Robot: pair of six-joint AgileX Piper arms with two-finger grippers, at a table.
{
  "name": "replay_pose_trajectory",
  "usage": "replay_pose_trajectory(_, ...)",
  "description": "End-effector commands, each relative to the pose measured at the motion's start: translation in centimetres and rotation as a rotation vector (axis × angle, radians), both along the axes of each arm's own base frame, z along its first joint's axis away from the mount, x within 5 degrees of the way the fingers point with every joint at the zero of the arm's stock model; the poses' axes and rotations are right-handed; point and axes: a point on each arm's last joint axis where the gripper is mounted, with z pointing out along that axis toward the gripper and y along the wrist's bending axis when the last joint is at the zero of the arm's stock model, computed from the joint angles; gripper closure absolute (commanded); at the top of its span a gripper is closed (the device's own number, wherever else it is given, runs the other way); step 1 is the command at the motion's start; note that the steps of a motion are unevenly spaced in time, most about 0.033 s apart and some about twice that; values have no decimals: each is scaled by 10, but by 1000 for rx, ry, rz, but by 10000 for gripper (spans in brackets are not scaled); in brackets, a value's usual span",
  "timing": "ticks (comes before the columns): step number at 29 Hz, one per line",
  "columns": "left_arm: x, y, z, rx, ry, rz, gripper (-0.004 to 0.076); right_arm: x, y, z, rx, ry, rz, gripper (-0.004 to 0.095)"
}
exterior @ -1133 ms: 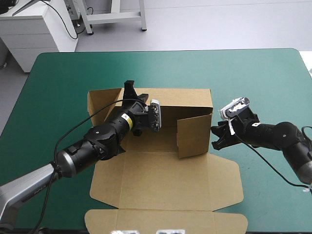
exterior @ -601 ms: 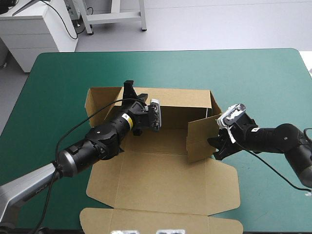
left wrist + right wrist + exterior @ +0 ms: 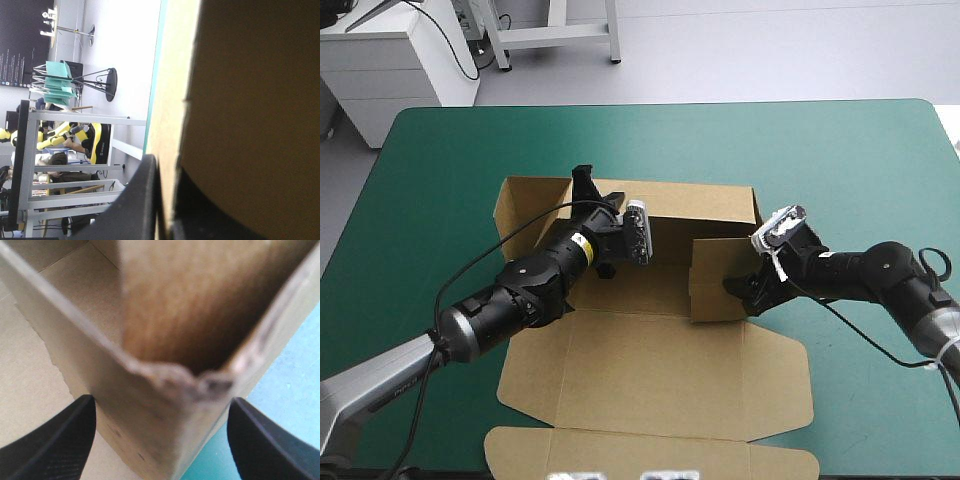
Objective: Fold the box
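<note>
1. Two spots are hard to read from above: the left claw [image 3: 585, 185] dips its tips behind the raised back wall of the brown box [image 3: 660, 370], and the right claw [image 3: 742, 290] shows only darkly against the upright side flap.
2. The box sits mid-bench [image 3: 880, 160], lid flat toward us (its front flap is cut off).
3. The left arm reaches diagonally over the box floor. Its claw is clamped on the back wall's top edge, and its wrist view shows board pinched between black fingers.
4. The right arm lies low, pointing at the flap. Its fingers stand apart, a creased corner of board between them (whether they touch it, we cannot tell).
</note>
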Motion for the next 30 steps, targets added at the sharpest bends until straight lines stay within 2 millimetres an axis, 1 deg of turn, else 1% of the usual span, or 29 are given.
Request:
replay_pose_trajectory(1, -2, 3, 9, -89, 24, 48, 732, 5, 12, 21, 2, -115, -34, 233)
replay_pose_trajectory(3, -2, 3, 9, -87, 23, 53, 732, 6, 15, 21, -42, -132, -41, 234)
replay_pose_trajectory(5, -2, 4, 9, -85, 23, 57, 732, 4, 19, 19, -77, -121, -50, 256)
replay_pose_trajectory(8, -2, 3, 9, -89, 23, 49, 732, 2, 23, 17, -111, -108, -45, 345)
replay_pose_trajectory(9, -3, 1, 10, -97, 24, 30, 732, 2, 24, 17, -116, -116, -49, 451)
replay_pose_trajectory(11, -5, -2, 10, -99, 25, 13, 732, 3, 24, 18, -114, -123, -56, 558)
replay_pose_trajectory(12, -7, -4, 10, -97, 24, 5, 732, 3, 24, 19, -108, -125, -65, 640)
replay_pose_trajectory(15, -13, -10, 10, -82, 16, -12, 732, 5, 24, 22, -95, -125, -81, 819)
replay_pose_trajectory(17, -13, -10, 10, -83, 17, -15, 732, 5, 25, 23, -94, -123, -76, 909)
replay_pose_trajectory(18, -13, -10, 10, -83, 17, -15, 732, 5, 25, 24, -92, -123, -75, 925)
replay_pose_trajectory(24, -12, -7, 9, -64, 16, 22, 732, 3, 26, 24, -87, -102, -60, 926)
replay_pose_trajectory(27, -12, -7, 9, -64, 16, 22, 730, 4, 26, 25, -64, -92, -93, 926)
replay_pose_trajectory(29, -12, -7, 10, -69, 15, 15, 712, 4, 25, 25, -52, -84, -109, 926)
replay_pose_trajectory(30, -13, -8, 10, -81, 21, 9, 681, 4, 25, 25, -51, -83, -110, 926)
